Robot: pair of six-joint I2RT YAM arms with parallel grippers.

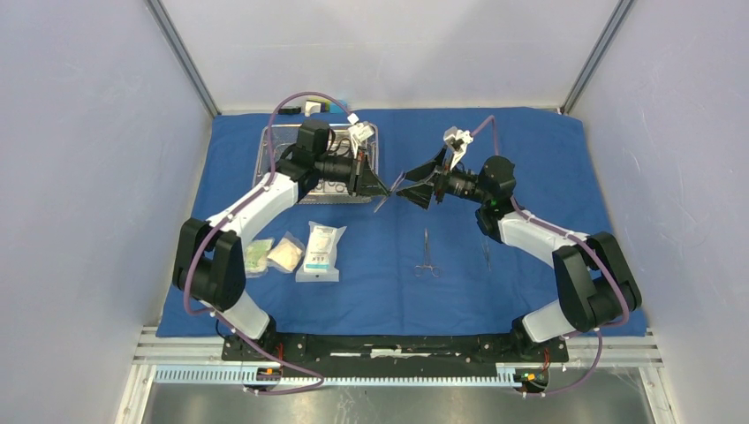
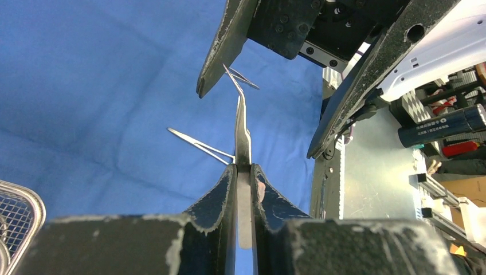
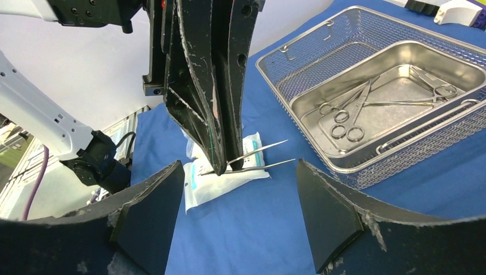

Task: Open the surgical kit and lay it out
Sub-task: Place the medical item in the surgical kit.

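Now one pair of tweezers (image 2: pixel 242 126) sits clamped in the left gripper (image 2: pixel 243 169), held above the blue cloth wrap (image 1: pixel 530 159).
The right gripper (image 3: pixel 239 166) faces it, jaws wide apart around the tweezer tips, not closed on them. Three packets (image 1: pixel 285 253) lie in a row at left. One scissor-like instrument and one thin tweezer-like one lie apart mid-cloth. One wire-mesh basket (image 3: pixel 275 74) holds one steel pan (image 3: pixel 309 109).

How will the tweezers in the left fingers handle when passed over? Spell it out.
Probably springy: the tweezers show two thin prongs splayed apart. Likely slippery, being polished steel pinched between the left fingers. Probably light, being so slim.
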